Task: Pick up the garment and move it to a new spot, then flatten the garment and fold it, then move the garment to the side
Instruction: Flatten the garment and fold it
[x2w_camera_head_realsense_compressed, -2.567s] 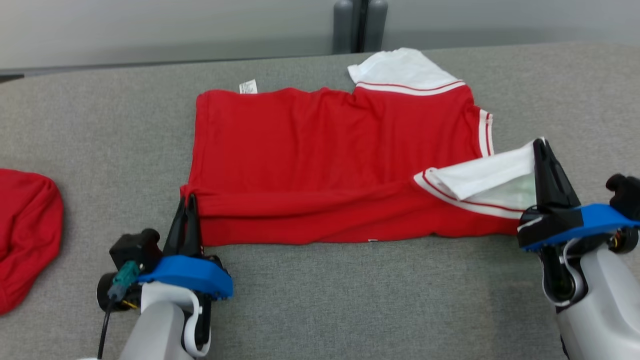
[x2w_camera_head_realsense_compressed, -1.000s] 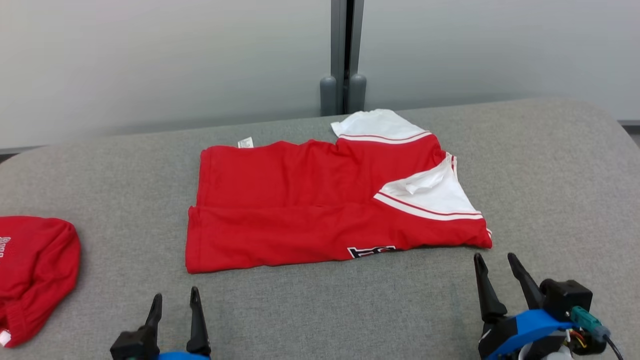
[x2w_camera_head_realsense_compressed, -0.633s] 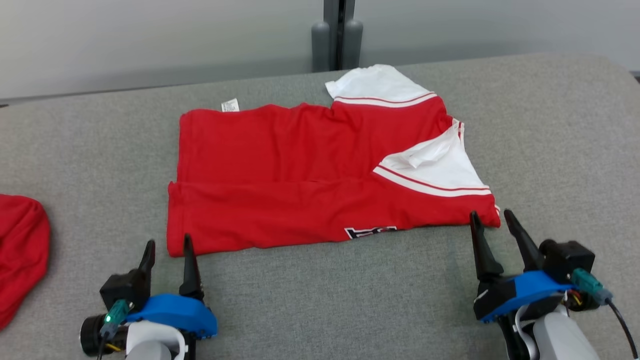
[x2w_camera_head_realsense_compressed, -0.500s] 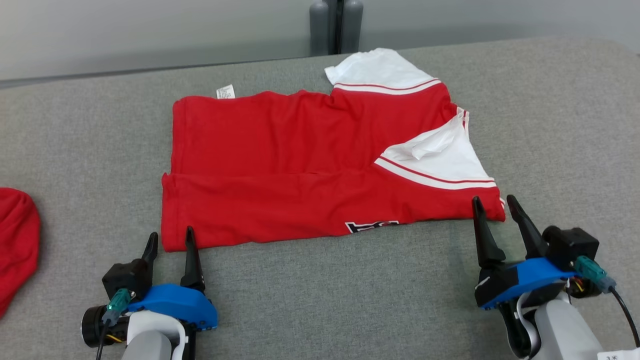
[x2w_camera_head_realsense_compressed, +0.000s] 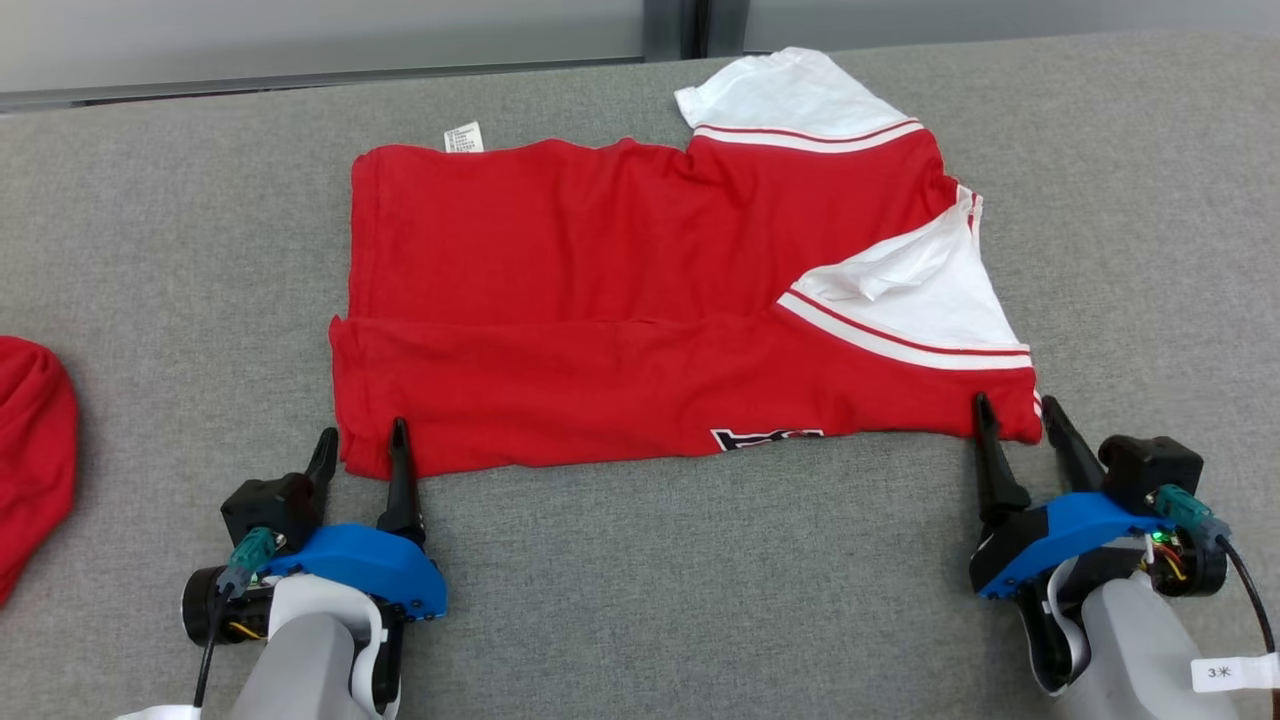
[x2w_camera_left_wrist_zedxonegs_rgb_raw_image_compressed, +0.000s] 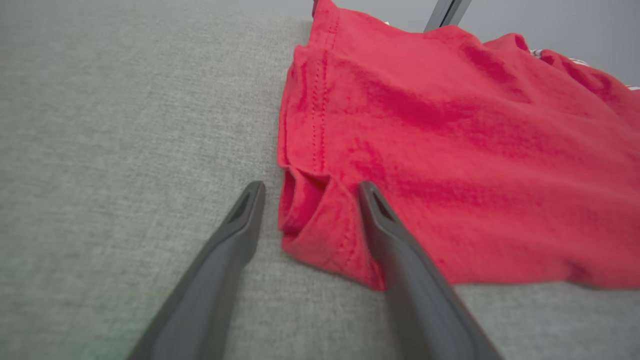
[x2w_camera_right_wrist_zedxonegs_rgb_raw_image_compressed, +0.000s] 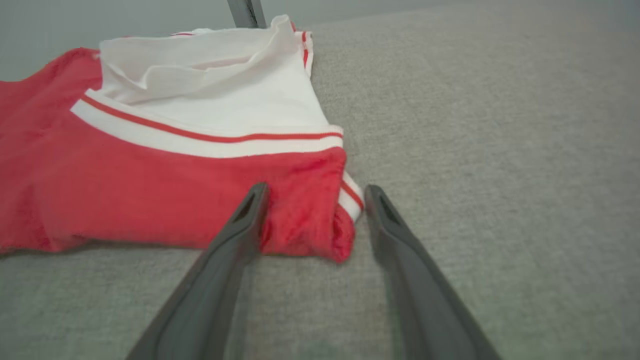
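At the far left edge of the grey worktop (x2w_camera_head_realsense_compressed: 700, 600) lies another red cloth (x2w_camera_head_realsense_compressed: 30, 460), partly cut off and well apart from the rest. Next comes the left claw (x2w_camera_head_realsense_compressed: 362, 428), low on the worktop at the near left corner of the garment (x2w_camera_head_realsense_compressed: 600, 300). Its two dark fingers (x2w_camera_left_wrist_zedxonegs_rgb_raw_image_compressed: 400, 250) stand apart. In the left wrist view the hemmed corner sits between them, the right finger lying on the red cloth and the left finger on the bare worktop just beside it.

The garment is a red shirt, spread in the middle of the worktop with its near part folded over. A small white label (x2w_camera_head_realsense_compressed: 462, 137) shows at its far edge. There is one white sleeve (x2w_camera_head_realsense_compressed: 790, 95) at the far right and another (x2w_camera_head_realsense_compressed: 920, 300) folded onto the red. A black print (x2w_camera_head_realsense_compressed: 765, 438) peeks out at the near edge.

The right claw (x2w_camera_head_realsense_compressed: 1016, 400) is at the near right corner, also with fingers (x2w_camera_right_wrist_zedxonegs_rgb_raw_image_compressed: 220, 265) apart and the red corner between them.
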